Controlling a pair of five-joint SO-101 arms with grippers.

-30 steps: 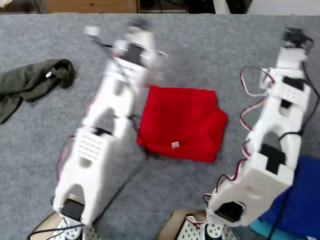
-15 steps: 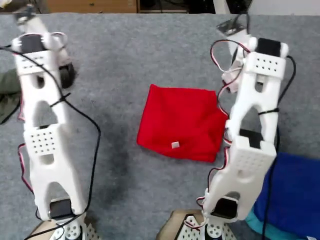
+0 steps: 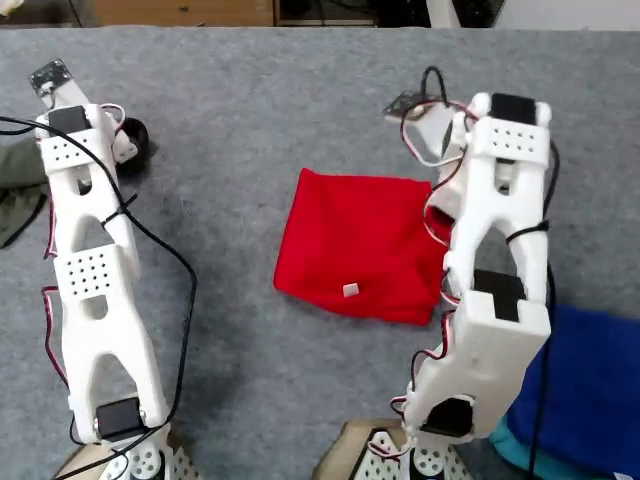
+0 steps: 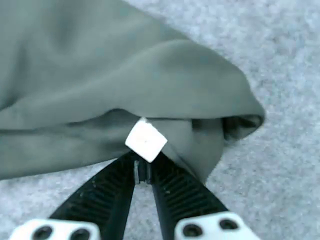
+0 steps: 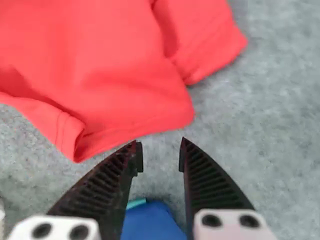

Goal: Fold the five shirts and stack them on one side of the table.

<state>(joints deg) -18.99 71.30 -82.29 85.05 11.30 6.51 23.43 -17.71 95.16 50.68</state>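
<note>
The left pincer (image 4: 142,167) is pinching the green shirt (image 4: 125,75) by its white tag (image 4: 145,140) (a thin bite, likely slipping on lifting). The right pincer (image 5: 159,145) is hanging spread beside the red shirt (image 5: 100,65), risking dragging its fold. Overhead, the red shirt is lying central on the tabletop (image 3: 300,90), the green shirt far left.

Grey carpeted table (image 3: 300,110), folded red shirt (image 3: 360,245) at centre, crumpled green shirt (image 3: 10,172) at 9 o'clock edge, blue shirt (image 3: 590,380) over teal cloth (image 3: 510,456) at 4 o'clock.
</note>
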